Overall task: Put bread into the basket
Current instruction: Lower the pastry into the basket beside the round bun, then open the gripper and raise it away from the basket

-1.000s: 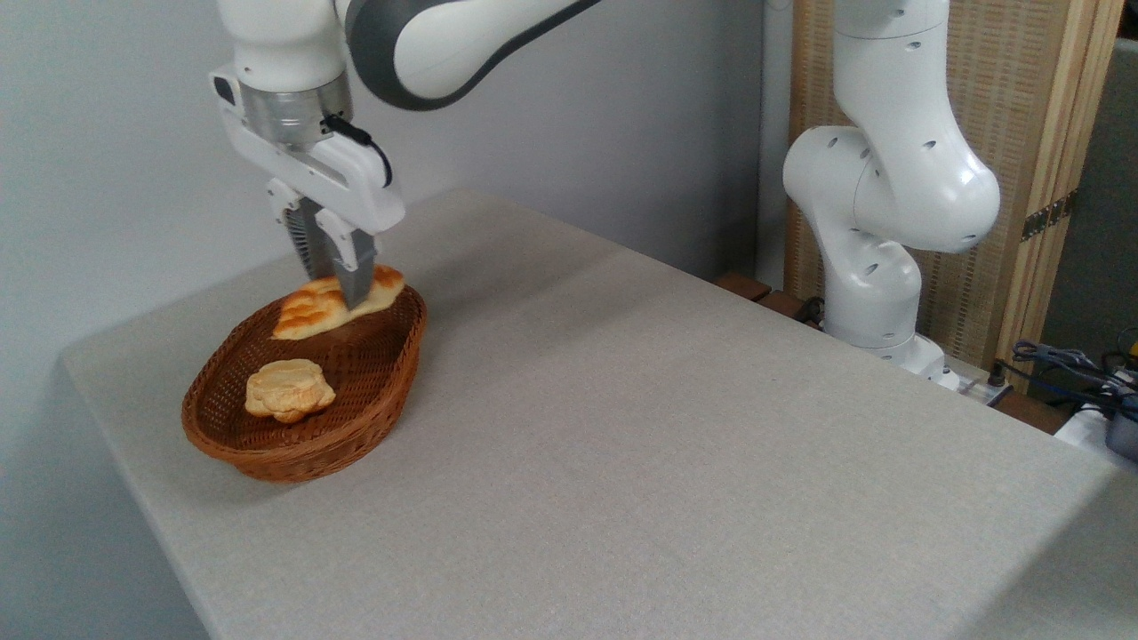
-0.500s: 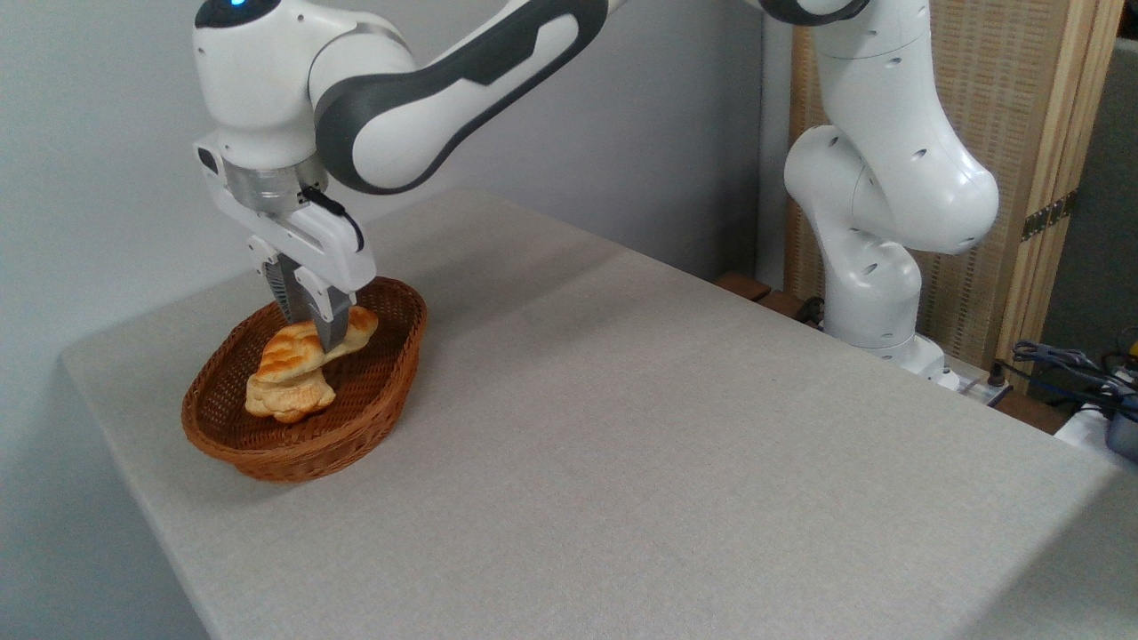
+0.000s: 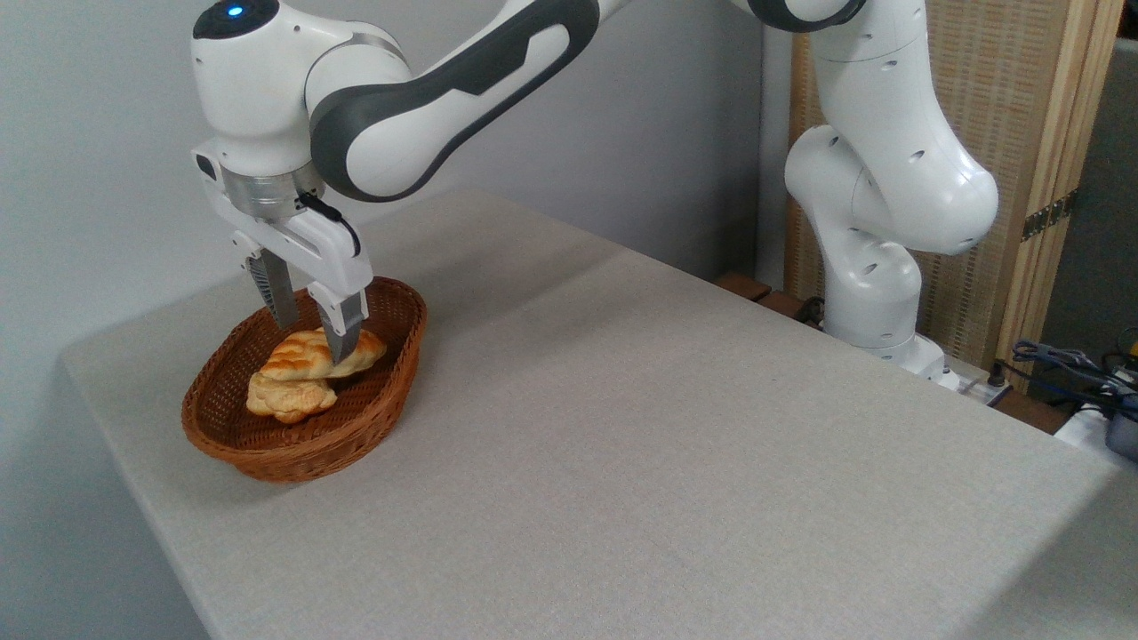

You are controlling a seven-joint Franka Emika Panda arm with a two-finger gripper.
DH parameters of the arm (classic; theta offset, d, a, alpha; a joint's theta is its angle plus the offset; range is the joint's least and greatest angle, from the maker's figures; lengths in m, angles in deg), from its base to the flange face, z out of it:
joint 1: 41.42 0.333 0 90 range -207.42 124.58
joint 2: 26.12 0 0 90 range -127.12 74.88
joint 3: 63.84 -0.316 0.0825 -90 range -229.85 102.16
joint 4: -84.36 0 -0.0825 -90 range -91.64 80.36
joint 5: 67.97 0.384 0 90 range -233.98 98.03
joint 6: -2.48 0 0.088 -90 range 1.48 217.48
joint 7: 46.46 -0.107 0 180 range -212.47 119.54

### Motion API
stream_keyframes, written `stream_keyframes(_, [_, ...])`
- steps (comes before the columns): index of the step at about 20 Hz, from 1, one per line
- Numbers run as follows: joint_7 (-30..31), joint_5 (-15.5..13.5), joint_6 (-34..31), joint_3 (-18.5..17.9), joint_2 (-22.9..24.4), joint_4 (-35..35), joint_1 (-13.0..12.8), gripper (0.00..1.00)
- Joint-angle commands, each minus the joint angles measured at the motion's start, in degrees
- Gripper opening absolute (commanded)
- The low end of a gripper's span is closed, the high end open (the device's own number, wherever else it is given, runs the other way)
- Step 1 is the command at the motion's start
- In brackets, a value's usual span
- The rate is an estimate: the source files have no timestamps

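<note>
The braided golden bread (image 3: 307, 355) lies inside the reddish-brown wicker basket (image 3: 382, 400) at the table's left end, resting partly on a pale round bun (image 3: 286, 399). My gripper (image 3: 313, 338) hangs just above the loaf with its fingers spread apart, one on either side of it. The near finger (image 3: 343, 331) crosses in front of the loaf's right half. Nothing is clamped between the fingers.
The grey table (image 3: 622, 427) stretches right and forward from the basket. The arm's white base (image 3: 876, 267) stands at the far right edge, before a wooden screen (image 3: 1005, 133). Cables (image 3: 1076, 369) lie at the far right. The table's left edge runs close beside the basket.
The gripper came down into the basket with the loaf, then its fingers spread apart. The loaf now lies on the bun instead of hanging in the grip.
</note>
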Motion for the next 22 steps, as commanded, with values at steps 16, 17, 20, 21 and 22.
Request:
stream_keyframes(16, [-20.83,5.34,-15.06,-17.55,11.63,0.62,0.44,1.00])
stream_keyframes(17, [-22.69,5.34,-15.15,-18.87,11.90,0.62,0.44,1.00])
stream_keyframes(20, [-28.23,5.34,-16.46,-21.86,12.08,0.36,0.44,1.00])
stream_keyframes(21, [-29.63,5.34,-17.34,-22.30,12.08,0.44,0.44,1.00])
stream_keyframes(22, [-30.69,5.34,-17.96,-22.74,12.08,0.44,0.44,1.00])
